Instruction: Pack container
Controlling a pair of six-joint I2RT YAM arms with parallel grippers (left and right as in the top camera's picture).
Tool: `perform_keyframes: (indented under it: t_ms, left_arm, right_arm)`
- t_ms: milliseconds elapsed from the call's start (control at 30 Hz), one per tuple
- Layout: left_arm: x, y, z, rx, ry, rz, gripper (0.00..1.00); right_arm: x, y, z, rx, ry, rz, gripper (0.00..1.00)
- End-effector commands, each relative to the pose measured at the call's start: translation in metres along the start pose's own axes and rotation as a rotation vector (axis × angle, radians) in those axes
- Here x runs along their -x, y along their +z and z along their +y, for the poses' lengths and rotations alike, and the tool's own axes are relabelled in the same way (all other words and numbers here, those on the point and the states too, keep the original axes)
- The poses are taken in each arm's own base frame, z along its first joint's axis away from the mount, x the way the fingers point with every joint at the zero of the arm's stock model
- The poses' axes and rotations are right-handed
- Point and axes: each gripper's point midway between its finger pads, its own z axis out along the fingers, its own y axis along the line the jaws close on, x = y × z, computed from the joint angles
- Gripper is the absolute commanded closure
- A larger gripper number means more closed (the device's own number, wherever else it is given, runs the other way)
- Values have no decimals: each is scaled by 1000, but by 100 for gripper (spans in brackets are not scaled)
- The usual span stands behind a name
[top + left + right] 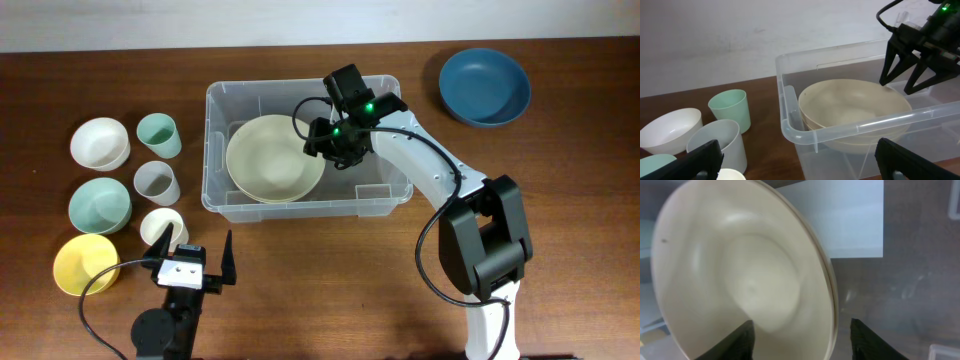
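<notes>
Container: large clear rectangular plastic bin [215, 100], glossy rounded rim, mid brown wooden surface [580, 220].
Inside: wide cream bowl [270, 160], smooth, shallow, in the container's left half.
Right end effector [896, 86]: fingers spread, straddling the bowl's right rim.
Left end effector [190, 258]: spread, empty, outside the container's near wall.
Tip: likely rise straight; don't snag that thin rim.

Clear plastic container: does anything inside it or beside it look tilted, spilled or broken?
Nothing stands out. The large cream bowl sits open side up inside the clear plastic container, and no spill or crack is visible.
</notes>
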Motion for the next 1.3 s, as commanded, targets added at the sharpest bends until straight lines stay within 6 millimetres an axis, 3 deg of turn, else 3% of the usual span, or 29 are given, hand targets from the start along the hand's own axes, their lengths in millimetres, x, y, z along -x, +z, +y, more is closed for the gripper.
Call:
perform_keyframes:
  t_ms: [0,200,300,400,533,633,667,767,1000,1267]
  left_arm:
    - [-2,0,2,11,-10,5,1]
    - [-2,0,2,11,-10,5,1]
    - [-2,0,2,11,-10,5,1]
    - [-2,0,2,11,-10,5,1]
    - [-2,0,2,11,-10,5,0]
    - [-2,0,2,11,-10,5,1]
    - [-2,0,2,11,-10,5,1]
    - [-2,0,2,11,-10,5,0]
    - [-2,0,2,11,-10,5,1]
    - [-2,0,2,11,-10,5,1]
  right_arm:
    - [-1,2,3,0,-20,1,39]
    - [0,2,1,-4,-19,-7,39]
    - [9,-3,3,-15,-103,-41,39]
    - [20,-20,7,-49,-143,-82,39]
    - [34,-57,32,-26,-216,-124,39]
    - [39,-83,51,7,-228,-142,57]
    - [35,-88,60,32,-236,-131,64]
    - [17,-87,81,112,-260,-69,70]
    - [-29,-53,96,80,-339,15,96]
    - [-63,-42,127,108,-458,39,96]
